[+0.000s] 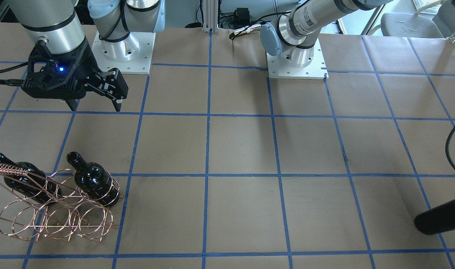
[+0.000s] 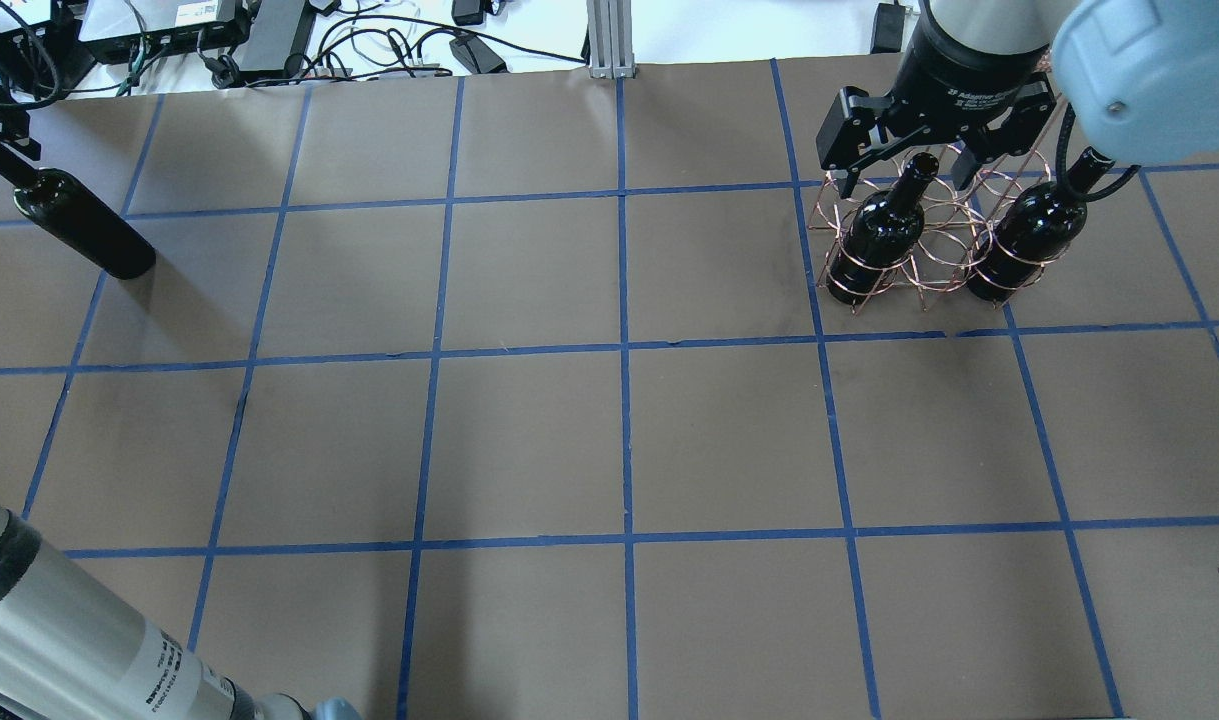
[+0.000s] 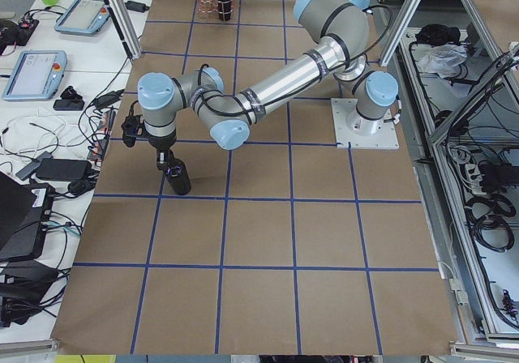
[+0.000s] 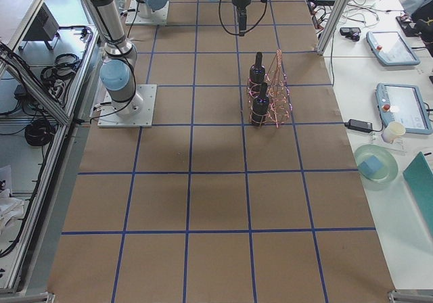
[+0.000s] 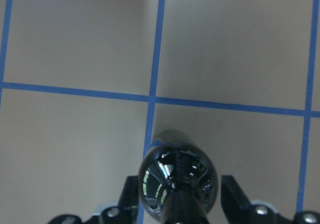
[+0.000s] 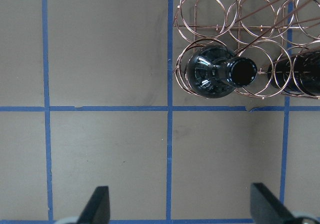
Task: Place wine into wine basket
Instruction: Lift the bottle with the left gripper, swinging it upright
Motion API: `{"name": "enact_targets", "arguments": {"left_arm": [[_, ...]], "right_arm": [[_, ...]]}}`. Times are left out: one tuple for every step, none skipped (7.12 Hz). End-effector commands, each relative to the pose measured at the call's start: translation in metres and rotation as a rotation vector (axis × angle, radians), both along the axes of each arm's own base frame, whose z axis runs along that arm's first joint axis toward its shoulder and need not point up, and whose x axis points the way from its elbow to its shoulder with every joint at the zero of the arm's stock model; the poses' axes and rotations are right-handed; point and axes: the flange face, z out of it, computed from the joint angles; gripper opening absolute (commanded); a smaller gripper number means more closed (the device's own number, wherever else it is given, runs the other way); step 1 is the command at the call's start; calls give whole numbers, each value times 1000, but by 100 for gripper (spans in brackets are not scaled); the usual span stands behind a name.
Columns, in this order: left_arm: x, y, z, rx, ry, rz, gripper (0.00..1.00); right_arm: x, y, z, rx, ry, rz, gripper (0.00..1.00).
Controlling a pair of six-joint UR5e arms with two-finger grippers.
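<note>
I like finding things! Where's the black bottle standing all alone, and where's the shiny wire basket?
wine bottle (image 2: pixel 84 228), overhead view, middle of its body.
wine basket (image 1: pixel 7 169), front-facing view, on its twisted handle.

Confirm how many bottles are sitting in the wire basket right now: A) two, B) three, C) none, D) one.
A: a first bottle and a second bottle stand in the rings of the wine basket; the third bottle is far across the table, with the left gripper around its neck.
</note>
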Motion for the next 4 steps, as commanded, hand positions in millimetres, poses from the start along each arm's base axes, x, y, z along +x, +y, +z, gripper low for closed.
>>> {"name": "enact_targets", "arguments": {"left_arm": [[-1,0,-2,3,2,3,65],[0,0,-3,4,3,1,65],[0,0,-3,4,3,1,64],[0,0,-4,6,3,1,34]], "right_arm": [[0,0,0,0,0,0,100],[0,0,0,0,0,0,100],[0,0,0,2,0,0,100],[0,0,0,2,0,0,100]]}}
